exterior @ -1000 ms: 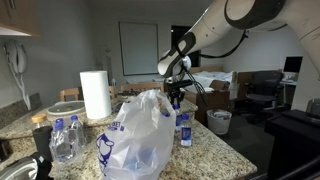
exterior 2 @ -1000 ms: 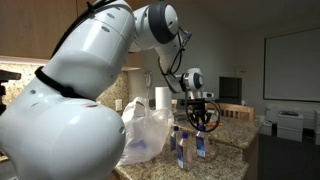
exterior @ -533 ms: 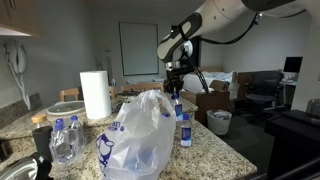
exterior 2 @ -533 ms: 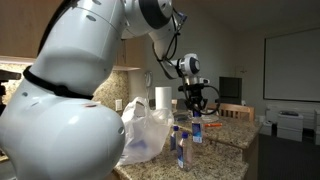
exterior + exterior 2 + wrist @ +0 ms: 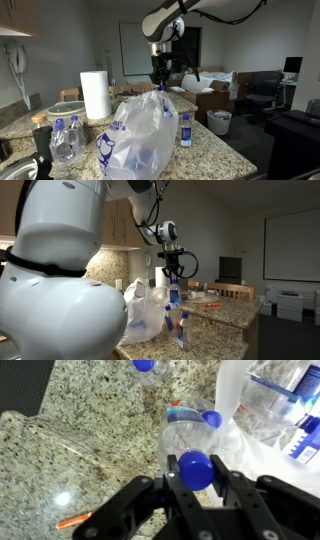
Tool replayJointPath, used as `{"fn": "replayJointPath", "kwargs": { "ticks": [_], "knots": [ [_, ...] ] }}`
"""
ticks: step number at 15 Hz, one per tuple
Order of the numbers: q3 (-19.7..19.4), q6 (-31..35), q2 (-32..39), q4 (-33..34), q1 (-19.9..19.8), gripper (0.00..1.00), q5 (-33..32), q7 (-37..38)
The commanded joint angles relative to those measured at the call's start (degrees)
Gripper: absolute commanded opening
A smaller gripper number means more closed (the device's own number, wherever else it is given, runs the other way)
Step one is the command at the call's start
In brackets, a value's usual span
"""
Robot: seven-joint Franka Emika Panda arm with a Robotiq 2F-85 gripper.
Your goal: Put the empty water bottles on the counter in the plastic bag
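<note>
The pincer (image 5: 197,473) is clenched on the blue-capped neck of a water bottle (image 5: 173,294), so the bottle hangs upright. It is raised beside the plastic bag (image 5: 140,135), which stands mid-counter (image 5: 212,150), probably for dropping in. Another bottle (image 5: 185,130) waits beside the bag, nearer the counter's edge.

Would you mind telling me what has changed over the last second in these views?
The gripper, shut on a water bottle by its cap throughout, rose and carried it sideways to just beside the plastic bag. The bag, the bottle standing beside it, the other bottles and the paper towel roll stayed put, except for one bottle that now leans against the bag.
</note>
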Motion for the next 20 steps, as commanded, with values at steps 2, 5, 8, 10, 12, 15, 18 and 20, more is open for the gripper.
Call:
{"fn": "replayJointPath", "kwargs": {
  "ticks": [2,5,8,10,12,15,18,20],
  "knots": [
    [3.79,-0.26,-1.67,-1.30,3.59,0.15,-2.56,0.59],
    [5.68,0.95,-2.95,-2.15,6.15,0.15,-4.09,3.47],
    [7.38,0.60,-4.68,-2.77,8.34,0.15,-5.42,6.50],
    [8.34,0.14,-5.21,-2.73,9.35,0.15,-6.26,7.85],
    [9.06,-0.30,-5.67,-2.76,10.01,0.15,-6.63,8.80],
    [9.57,-1.53,-5.23,-2.03,10.26,0.15,-6.31,8.93],
    [9.04,-4.56,-2.71,0.46,9.30,0.15,-4.92,6.99],
    [8.47,-5.84,-1.69,1.10,8.55,0.62,-4.12,5.34]
  ]
}}
